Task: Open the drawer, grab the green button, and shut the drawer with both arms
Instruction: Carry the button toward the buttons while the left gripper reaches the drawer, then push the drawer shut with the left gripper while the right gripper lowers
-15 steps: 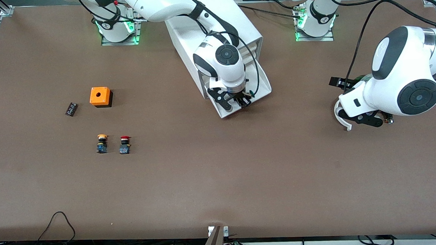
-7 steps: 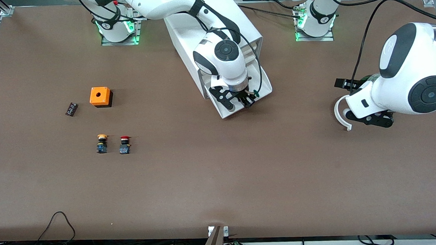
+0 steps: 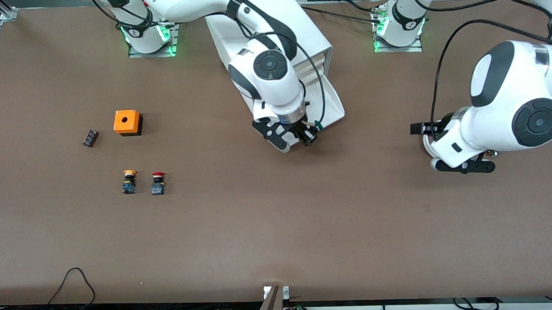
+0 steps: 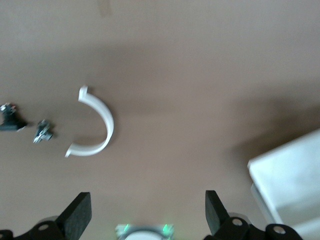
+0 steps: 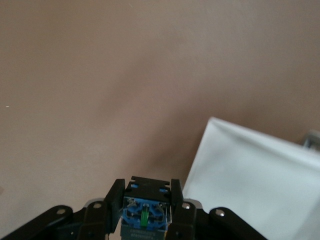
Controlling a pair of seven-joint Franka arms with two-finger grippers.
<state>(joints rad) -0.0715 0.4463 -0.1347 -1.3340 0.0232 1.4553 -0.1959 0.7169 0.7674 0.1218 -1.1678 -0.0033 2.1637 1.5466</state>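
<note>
The right gripper (image 5: 145, 212) is over the front edge of the open drawer (image 3: 332, 107), fingers clamped on the button (image 5: 144, 216) (blue base showing). The left gripper (image 4: 145, 217) is moving at three o'clock over the desk (image 3: 279, 229), fingers spread.

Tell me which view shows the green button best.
The right wrist view: the button fills the right gripper's shut jaws, blue base facing the camera. The front view shows only a green speck under that gripper, over the open drawer. The left wrist view misses it.

Even, bright overhead light covers the table (image 3: 279, 229); soft shadows sit under both arms. Front view is sharp. Both wrist views are blurred, the left one smeared.
</note>
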